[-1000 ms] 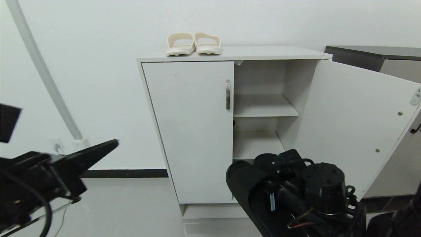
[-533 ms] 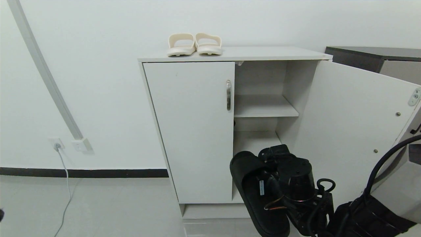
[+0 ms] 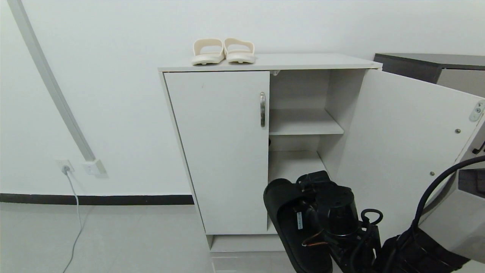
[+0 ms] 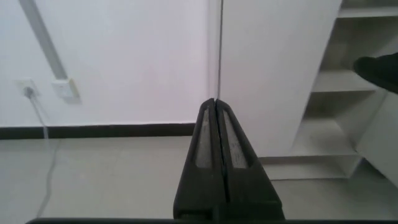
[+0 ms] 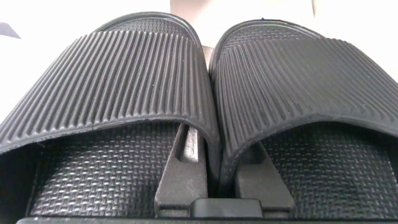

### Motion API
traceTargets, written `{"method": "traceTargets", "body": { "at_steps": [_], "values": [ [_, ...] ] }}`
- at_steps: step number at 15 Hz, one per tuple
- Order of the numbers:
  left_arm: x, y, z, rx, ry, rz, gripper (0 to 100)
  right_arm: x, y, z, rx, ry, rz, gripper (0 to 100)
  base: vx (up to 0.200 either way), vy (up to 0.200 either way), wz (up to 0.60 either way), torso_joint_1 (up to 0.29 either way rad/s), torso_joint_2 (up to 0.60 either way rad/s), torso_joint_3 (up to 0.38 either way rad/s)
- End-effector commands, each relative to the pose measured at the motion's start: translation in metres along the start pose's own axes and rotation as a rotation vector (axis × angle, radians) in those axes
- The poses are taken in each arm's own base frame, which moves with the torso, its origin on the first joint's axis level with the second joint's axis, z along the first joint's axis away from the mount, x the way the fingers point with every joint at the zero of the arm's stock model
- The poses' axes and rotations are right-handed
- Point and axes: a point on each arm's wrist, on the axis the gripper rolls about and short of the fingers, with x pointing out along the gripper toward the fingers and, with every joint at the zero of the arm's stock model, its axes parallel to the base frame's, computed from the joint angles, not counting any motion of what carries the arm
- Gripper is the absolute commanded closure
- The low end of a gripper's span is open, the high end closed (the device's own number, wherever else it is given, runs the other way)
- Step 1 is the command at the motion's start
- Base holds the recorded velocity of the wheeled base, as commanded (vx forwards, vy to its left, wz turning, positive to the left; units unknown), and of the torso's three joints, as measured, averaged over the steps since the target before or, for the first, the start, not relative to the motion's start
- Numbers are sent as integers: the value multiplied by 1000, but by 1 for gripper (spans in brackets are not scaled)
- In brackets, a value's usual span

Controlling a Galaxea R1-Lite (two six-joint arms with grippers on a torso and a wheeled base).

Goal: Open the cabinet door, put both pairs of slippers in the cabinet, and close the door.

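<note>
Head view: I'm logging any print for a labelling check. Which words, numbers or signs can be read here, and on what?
White tag on the black slippers: print too small to read.
Cabinet, cream slippers, wall socket: no text visible.
Nothing here can be quoted.

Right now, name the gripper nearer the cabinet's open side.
Right. The right gripper, holding the black slippers, is just before the open side; the left gripper is farther back, facing the closed door.
</note>
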Motion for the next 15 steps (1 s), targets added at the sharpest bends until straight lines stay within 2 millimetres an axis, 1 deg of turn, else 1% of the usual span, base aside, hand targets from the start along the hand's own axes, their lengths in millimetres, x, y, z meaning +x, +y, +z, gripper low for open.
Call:
{"method": "traceTargets", "body": {
  "at_steps": [1,2,3,4,5,8,9,10,11,12,13,15],
  "values": [
    [-4,0,-3,31,-53,30,100,2,1,-5,-7,10,-1,100,0,0,0,0,0,0],
    [-4,0,-3,49,-56,32,100,3,1,-5,-8,12,-5,100,0,0,0,0,0,0],
    [-4,-1,-3,65,-60,-6,100,3,1,-6,-9,14,-3,100,0,0,0,0,0,0],
    [-4,-3,-8,59,-5,-106,100,4,1,-7,-10,15,-4,100,0,0,0,0,0,0],
    [-4,-4,-8,17,-2,-121,100,4,2,-8,-8,9,-1,100,0,0,0,0,0,0],
    [-4,-3,-8,-16,-10,-107,100,11,6,-4,4,-39,-8,100,0,0,0,0,0,0],
    [-4,-3,-8,-30,-11,-99,100,28,10,13,6,-100,-54,100,0,0,0,0,0,0],
    [-4,-3,-8,-30,-11,-99,100,40,14,29,33,-154,-107,100,0,0,0,0,0,0],
    [-4,-3,-8,-27,-11,-99,100,52,15,38,41,-156,-199,100,0,0,0,0,0,0],
    [-4,-3,-8,-31,-11,-98,100,54,17,40,43,-137,-249,100,0,0,0,0,0,0],
    [-4,-3,-8,-36,-10,-98,100,55,19,39,57,-127,-248,100,0,0,0,0,0,0],
    [-4,-3,-8,-36,-10,-98,100,57,13,40,67,-132,-291,100,0,0,0,0,0,0]
  ]
}}
